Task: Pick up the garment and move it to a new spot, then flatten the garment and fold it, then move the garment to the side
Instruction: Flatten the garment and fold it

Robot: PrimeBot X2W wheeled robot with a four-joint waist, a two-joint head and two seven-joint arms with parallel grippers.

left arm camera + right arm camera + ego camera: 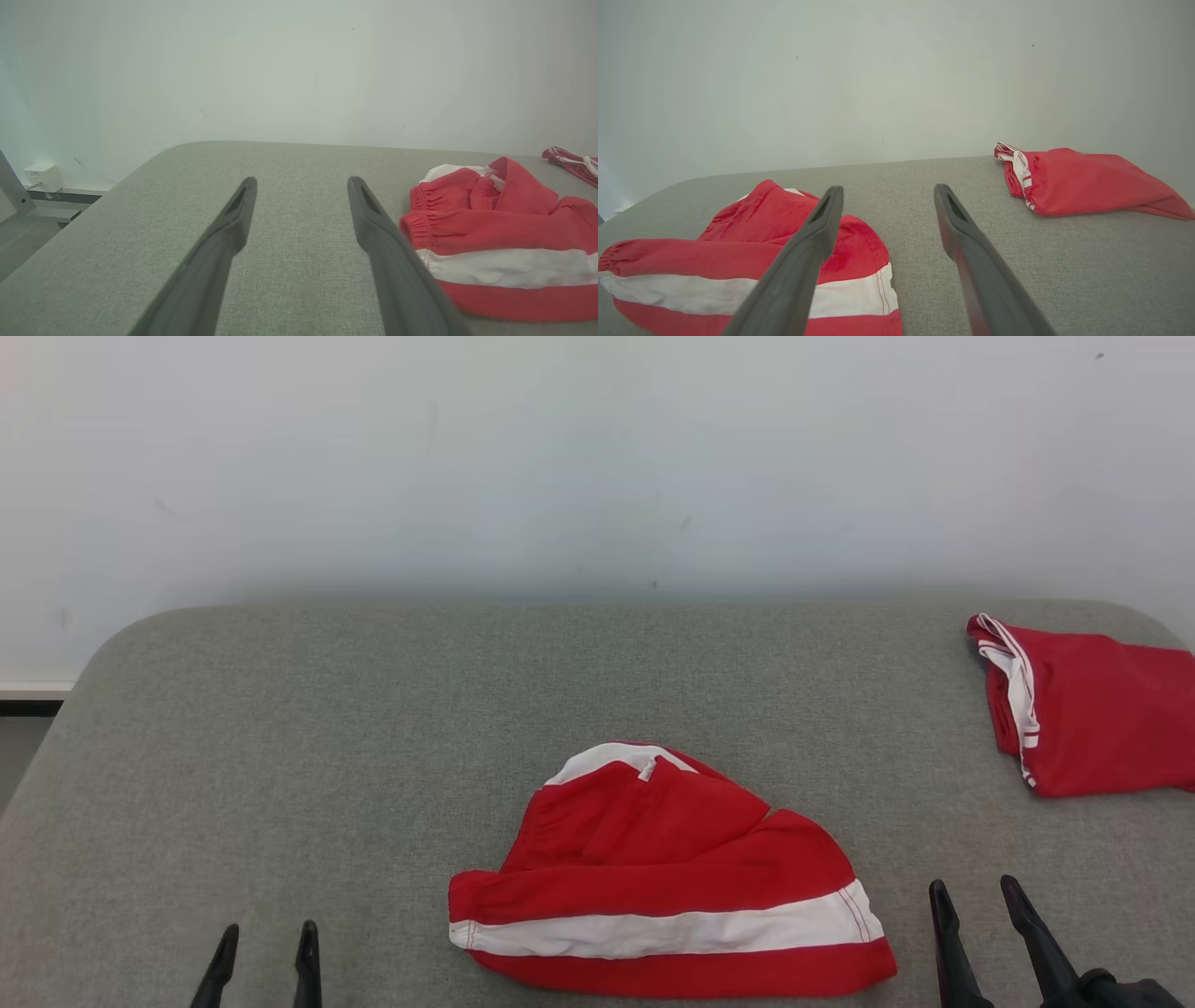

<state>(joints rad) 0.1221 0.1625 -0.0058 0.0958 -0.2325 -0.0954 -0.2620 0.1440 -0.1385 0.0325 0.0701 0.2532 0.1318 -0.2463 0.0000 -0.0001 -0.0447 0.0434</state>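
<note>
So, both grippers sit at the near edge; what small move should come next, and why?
Probably ease the right gripper toward the near right corner of the crumpled red-and-white garment. It lies bunched and untouched on the grey pad, both jaws stand open and empty, and the right gripper sits closer to it than the left gripper.

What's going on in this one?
Nothing is being handled yet. A crumpled red garment with a white band lies on the grey fabric-covered table, between the robot's left claw and right claw. Both claws are open, hold nothing and are clear of the cloth. A second red garment with white trim, folded, sits at the table's far right.
</note>
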